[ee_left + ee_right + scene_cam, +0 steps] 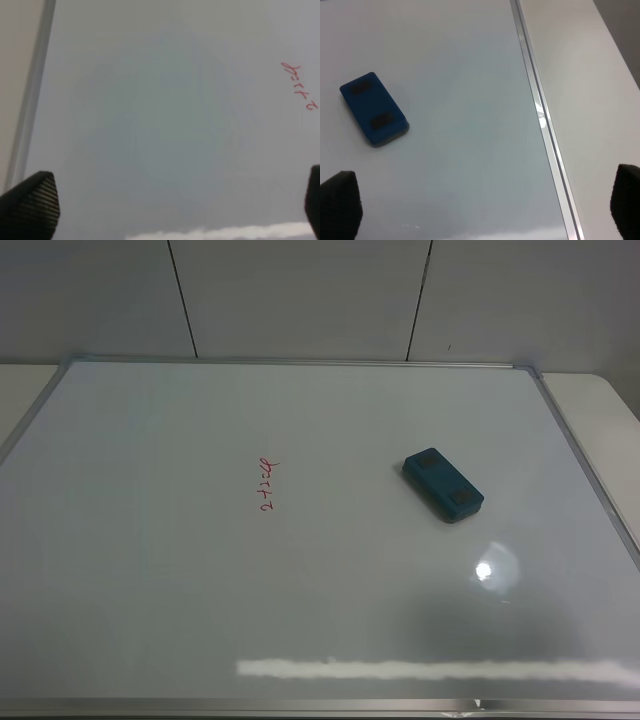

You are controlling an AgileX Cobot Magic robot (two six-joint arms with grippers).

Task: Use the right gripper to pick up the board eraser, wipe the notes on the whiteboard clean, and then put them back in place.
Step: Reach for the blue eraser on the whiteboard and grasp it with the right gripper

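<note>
Right hand [483,202] hovers over the whiteboard [470,75] with its fingers [340,205] spread wide, gripping nothing. Ahead of it and off toward the board's middle, well apart from both fingers, the board eraser [374,110] lies flat on the white surface. On the hand's other side the frame [540,115] borders the table [600,100]. Farther off, the red notes [268,486] sit unwiped ahead of the left hand [172,202], likewise spread and empty.

Teal board eraser [443,485] lying flat, askew on glossy silver-framed whiteboard [150,590], well apart from small red notes [268,486], right gripper [482,200] spread wide, empty
</note>
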